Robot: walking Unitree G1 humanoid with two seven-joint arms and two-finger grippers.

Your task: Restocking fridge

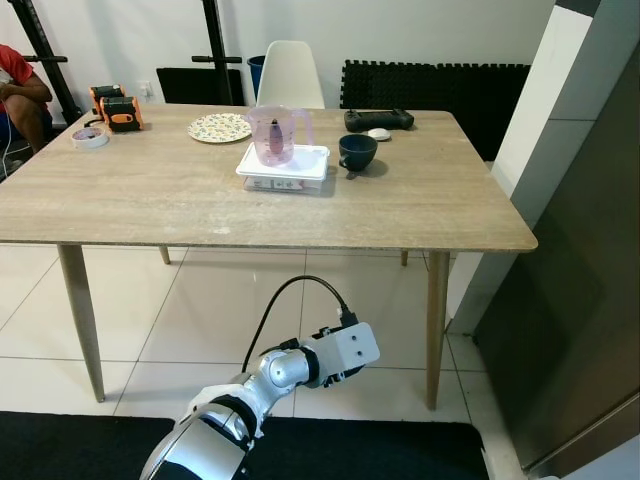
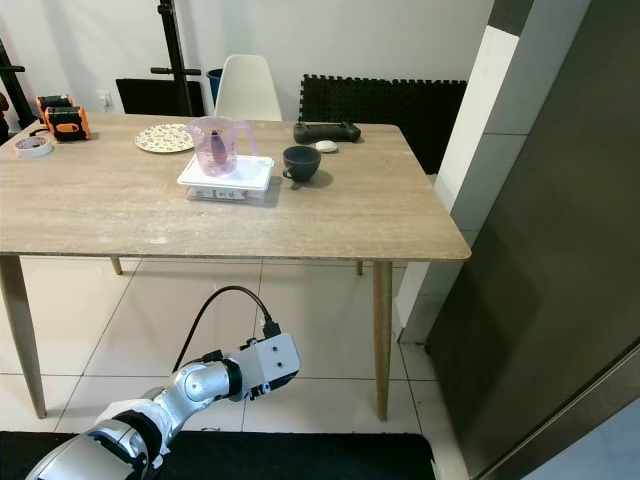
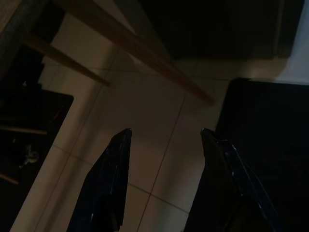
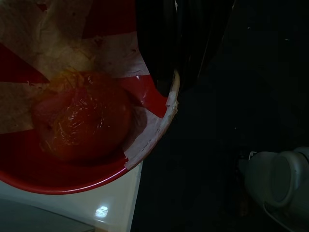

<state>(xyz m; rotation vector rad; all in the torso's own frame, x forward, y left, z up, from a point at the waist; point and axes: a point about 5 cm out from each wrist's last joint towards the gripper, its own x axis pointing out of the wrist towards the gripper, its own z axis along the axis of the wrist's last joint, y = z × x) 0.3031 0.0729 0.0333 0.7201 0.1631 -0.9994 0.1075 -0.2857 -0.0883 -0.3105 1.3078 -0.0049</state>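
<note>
A wooden table (image 1: 150, 200) carries the goods. Near its far middle sits a white lidded container (image 1: 283, 167), and a clear pink-tinted jug (image 1: 276, 135) stands upright on its lid. Just right of the container sits a dark mug (image 1: 357, 152). A patterned plate (image 1: 219, 127) lies further left. In the right wrist view, a wrapped red tomato (image 4: 82, 121) rests inside a red bowl (image 4: 29, 164).
</note>
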